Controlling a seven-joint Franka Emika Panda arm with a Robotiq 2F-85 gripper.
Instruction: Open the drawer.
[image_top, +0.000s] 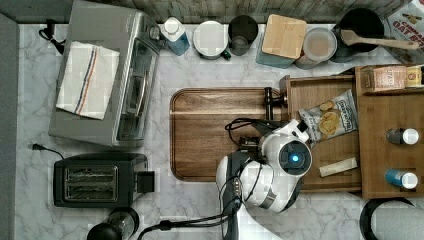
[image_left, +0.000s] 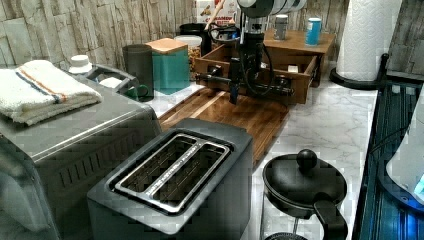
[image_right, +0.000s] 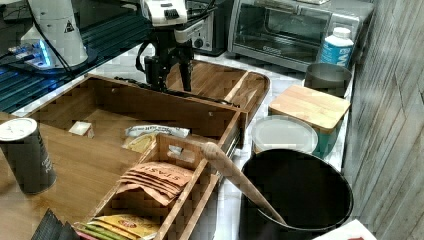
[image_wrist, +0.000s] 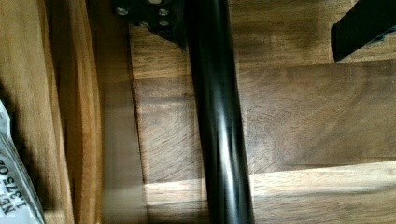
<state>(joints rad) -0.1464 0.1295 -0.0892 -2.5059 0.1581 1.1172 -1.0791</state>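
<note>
The drawer (image_top: 340, 145) is a brown wooden box standing pulled out over the dark cutting board (image_top: 215, 135). Its long black bar handle (image_wrist: 217, 116) runs along the front wall (image_right: 165, 107). My gripper (image_right: 170, 86) hangs straight down over that handle, open. One black finger (image_right: 152, 77) is on the drawer side and the other finger (image_right: 186, 80) on the board side, so the bar (image_right: 210, 99) passes between them. In the wrist view the bar lies close to one fingertip (image_wrist: 154, 21), well apart from the other fingertip (image_wrist: 359, 28). Inside the drawer lie a chip bag (image_top: 330, 117) and a small packet (image_top: 338, 167).
A toaster oven (image_top: 107, 75) with a towel and a black toaster (image_top: 97, 180) stand at the top view's left. Canisters and a black pot (image_top: 362, 25) line the back wall. A wooden organiser (image_top: 390, 120) with bottles sits over the drawer's rear. A French press (image_left: 302, 185) stands near the board.
</note>
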